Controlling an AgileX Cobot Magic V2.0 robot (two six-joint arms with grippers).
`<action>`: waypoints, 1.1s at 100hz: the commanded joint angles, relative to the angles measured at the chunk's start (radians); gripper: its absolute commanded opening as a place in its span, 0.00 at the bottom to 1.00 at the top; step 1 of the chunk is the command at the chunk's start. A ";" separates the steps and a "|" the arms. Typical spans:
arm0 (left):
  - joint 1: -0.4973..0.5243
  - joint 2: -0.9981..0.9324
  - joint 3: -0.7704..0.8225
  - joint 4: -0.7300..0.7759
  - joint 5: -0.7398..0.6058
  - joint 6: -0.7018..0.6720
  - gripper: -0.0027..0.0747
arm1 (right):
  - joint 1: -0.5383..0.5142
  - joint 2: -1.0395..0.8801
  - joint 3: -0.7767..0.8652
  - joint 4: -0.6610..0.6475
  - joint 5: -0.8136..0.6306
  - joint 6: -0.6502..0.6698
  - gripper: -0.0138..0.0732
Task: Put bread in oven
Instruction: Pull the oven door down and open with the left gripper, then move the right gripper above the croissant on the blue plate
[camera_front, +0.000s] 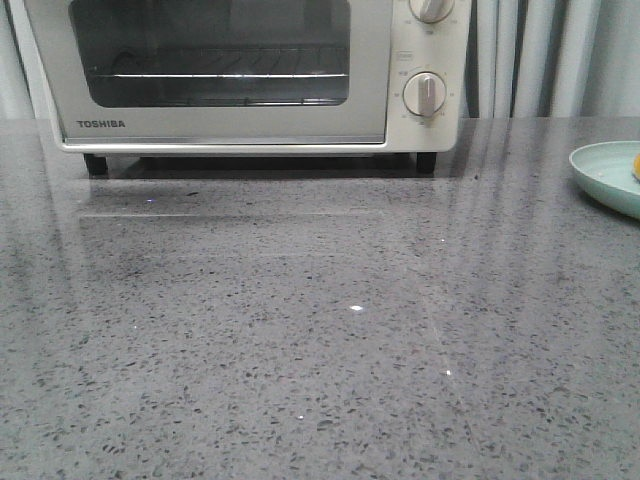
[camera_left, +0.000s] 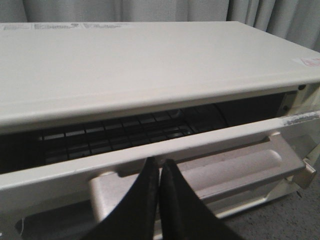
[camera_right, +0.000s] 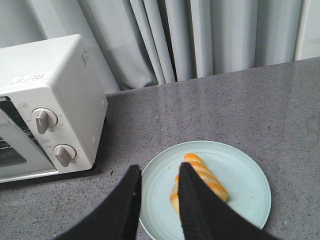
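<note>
Right wrist view, bread (camera_right: 205, 176) on plate (camera_right: 245, 180)

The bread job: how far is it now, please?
Done: the oven door is ajar at its top. In hand: the shut left gripper is at the door; the open right gripper hovers over the bread. Left: the bread lies on its plate, ungrasped.

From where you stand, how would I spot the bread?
Find the cream oven at the back of the grey counter. To the side of its dials sits a pale green plate. The bread lies on it: an orange twisted loaf with pale stripes, the only food.
</note>
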 joint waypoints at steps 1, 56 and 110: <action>-0.005 -0.030 0.120 -0.083 0.195 -0.009 0.01 | -0.002 0.006 -0.032 -0.005 -0.065 -0.008 0.35; -0.341 -0.743 0.222 -0.030 0.260 -0.005 0.01 | -0.002 0.041 -0.025 -0.005 0.063 -0.008 0.35; -0.341 -0.907 0.117 0.119 0.446 -0.001 0.01 | -0.002 0.403 -0.158 -0.005 0.201 -0.008 0.55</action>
